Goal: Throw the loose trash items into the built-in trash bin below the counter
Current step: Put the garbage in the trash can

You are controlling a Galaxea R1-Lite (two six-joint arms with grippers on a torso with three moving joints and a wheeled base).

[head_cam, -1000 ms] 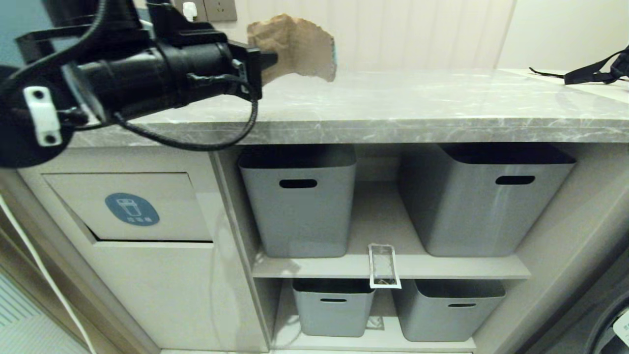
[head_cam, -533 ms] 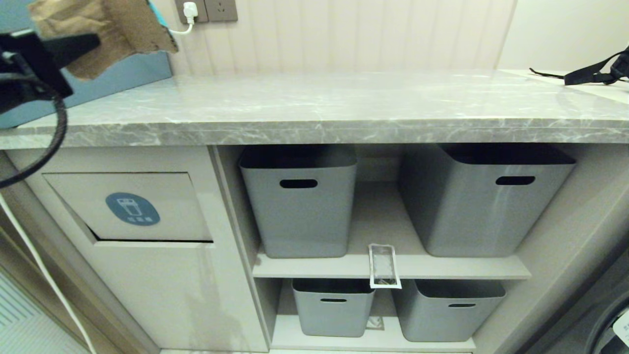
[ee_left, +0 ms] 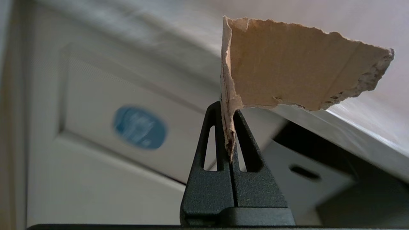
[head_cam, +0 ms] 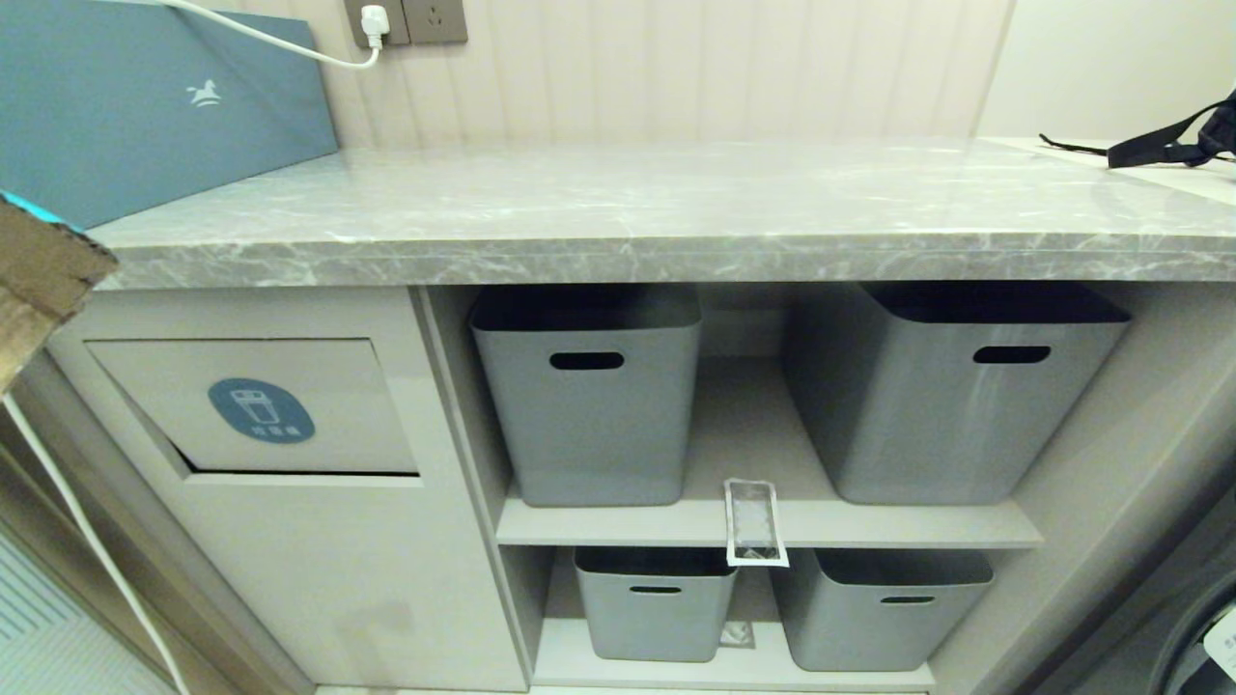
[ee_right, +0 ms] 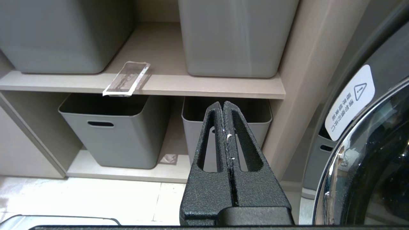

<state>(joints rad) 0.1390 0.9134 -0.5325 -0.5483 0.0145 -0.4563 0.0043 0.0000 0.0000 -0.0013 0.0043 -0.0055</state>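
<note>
My left gripper (ee_left: 227, 110) is shut on a torn brown cardboard piece (ee_left: 294, 70), one of the loose trash items. In the head view only a corner of that cardboard (head_cam: 39, 280) shows at the left edge, with a teal rim. The built-in trash bin (head_cam: 256, 410) sits under the counter (head_cam: 618, 217) at the left, its flap bearing a blue oval sticker (ee_left: 139, 127). A clear white-edged wrapper (head_cam: 753, 523) (ee_right: 127, 78) overhangs the middle shelf's front edge. A small clear scrap (ee_right: 168, 158) lies on the bottom shelf. My right gripper (ee_right: 223, 105) is nearly shut, most likely on a thin clear scrap, low at the right.
Grey tubs (head_cam: 587, 396) (head_cam: 951, 386) stand on the shelves, two more below (head_cam: 655, 603). A black strap (head_cam: 1164, 143) lies on the counter's far right. A blue box (head_cam: 145, 106) and a white cable (head_cam: 280, 43) are at the back left. A washing machine door (ee_right: 367, 153) is on the right.
My left arm has swung the cardboard from above the counter leftward and down, almost out of the head view, to in front of the bin flap. The right gripper has not moved.
</note>
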